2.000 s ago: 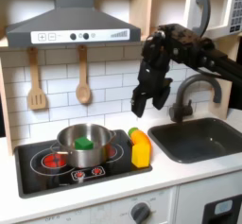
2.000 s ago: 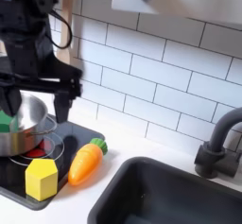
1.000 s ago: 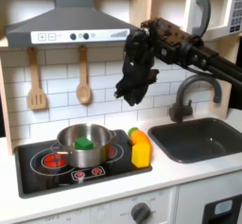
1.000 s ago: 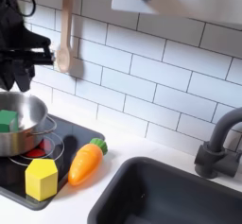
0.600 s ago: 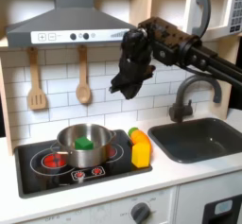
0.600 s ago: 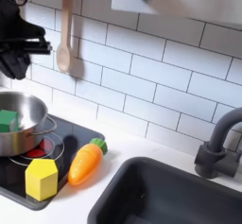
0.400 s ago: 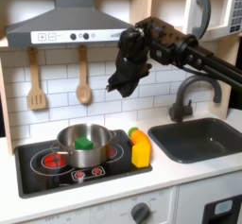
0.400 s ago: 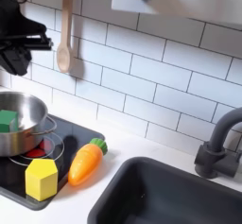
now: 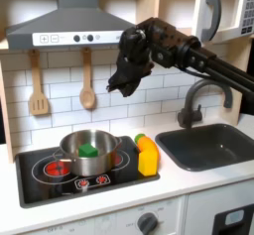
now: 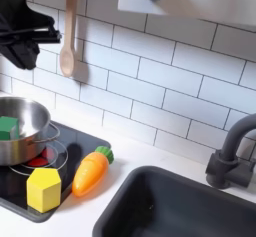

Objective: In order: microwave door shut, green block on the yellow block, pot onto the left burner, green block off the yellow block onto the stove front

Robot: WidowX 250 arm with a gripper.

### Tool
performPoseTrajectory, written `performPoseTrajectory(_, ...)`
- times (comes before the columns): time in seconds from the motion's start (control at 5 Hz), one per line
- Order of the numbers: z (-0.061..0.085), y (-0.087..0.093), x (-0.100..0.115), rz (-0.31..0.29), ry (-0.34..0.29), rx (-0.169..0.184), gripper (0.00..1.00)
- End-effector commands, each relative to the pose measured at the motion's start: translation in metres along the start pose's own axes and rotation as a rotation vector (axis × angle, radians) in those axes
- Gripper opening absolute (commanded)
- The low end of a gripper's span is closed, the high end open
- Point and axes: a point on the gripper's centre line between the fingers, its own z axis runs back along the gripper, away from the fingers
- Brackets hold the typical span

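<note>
Hanging above cooktop: black robot arm, reaching in from first exterior view's right, wrist high in front of white tiled wall
Microwave door: white door with clear window and grey vertical handle (image 9: 212, 11), upper right corner of first exterior view, flush with microwave body, shut
Cooktop: glossy black slab (image 9: 30, 184) at counter's left end in first exterior view; red glowing burner rings under and beside pot
Stove front: narrow black strip with small red dials (image 9: 91, 182) along cooktop's near edge, bare of blocks
Sink: dark basin (image 9: 210, 145) at counter's right end, grey curved tap (image 9: 203, 92) behind it
Pot: shiny round stainless-steel pot (image 9: 87, 152) on cooktop, toward its back edge; in second exterior view (image 10: 25, 131) at cooktop's left edge
Gripper: black gripper (image 9: 119, 81) pointing down-left, well above pot, touching nothing; in second exterior view (image 10: 20, 43) at upper left, fingers dark against each other, open or closed cannot be told
Yellow block: upright yellow rectangular block (image 9: 148, 162) near cooktop's right edge, just right of pot; in second exterior view (image 10: 43, 190) at cooktop's near corner
Carrot: orange toy carrot with green top (image 10: 91, 171) just beside yellow block, at cooktop's right edge
Green block: small bright green cube (image 9: 88, 151) inside pot, apart from yellow block; in second exterior view (image 10: 9, 127) against pot's inner wall
</note>
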Motion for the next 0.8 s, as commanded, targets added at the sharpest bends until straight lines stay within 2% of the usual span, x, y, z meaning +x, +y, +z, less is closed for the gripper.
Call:
performPoseTrajectory(0.0,-0.002,0.000,0.016,-0.003,-0.047,-0.012,0.00)
performPoseTrajectory(0.4,-0.004,-0.003,0.025,-0.011,-0.071,-0.028,0.00)
performPoseTrajectory(0.6,-0.005,-0.002,0.039,-0.001,-0.087,-0.031,0.00)
